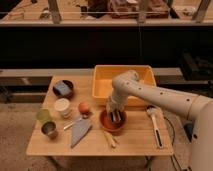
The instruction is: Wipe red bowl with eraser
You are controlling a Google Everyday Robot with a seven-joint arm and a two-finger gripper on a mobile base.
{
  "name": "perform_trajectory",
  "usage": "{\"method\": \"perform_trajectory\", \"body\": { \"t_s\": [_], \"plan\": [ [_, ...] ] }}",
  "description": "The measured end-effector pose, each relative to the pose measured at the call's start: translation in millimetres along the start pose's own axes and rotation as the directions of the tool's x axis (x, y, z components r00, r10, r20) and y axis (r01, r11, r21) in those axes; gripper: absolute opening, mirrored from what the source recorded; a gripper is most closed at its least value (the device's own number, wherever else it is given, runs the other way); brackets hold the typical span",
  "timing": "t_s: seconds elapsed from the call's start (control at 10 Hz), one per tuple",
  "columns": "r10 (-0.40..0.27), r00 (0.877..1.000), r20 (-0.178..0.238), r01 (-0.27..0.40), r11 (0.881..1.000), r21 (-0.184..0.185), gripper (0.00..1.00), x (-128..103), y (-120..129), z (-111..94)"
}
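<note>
A wooden bench (137, 142) is seen, with a yellow tub (122, 69) at its back. The red bowl (106, 125) is set upright near the front of the tub, mouth upward; being round, it shows no long axis. The pincer (116, 117) is held over the bowl; it is clenched, but what it holds cannot be told.

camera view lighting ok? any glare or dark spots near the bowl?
Camera view: table warmly, evenly lit, no glare. Background behind it is nearly black. The end effector hovers over the red bowl, darkening its inside.
</note>
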Motion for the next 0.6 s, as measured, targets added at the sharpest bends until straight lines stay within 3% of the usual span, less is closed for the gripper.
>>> {"method": "perform_trajectory", "body": {
  "t_s": [0.6],
  "plan": [
    [-0.092, 0.996, 0.0, 0.092, 0.996, 0.015, 0.0, -19, -31, -8]
  ]
}}
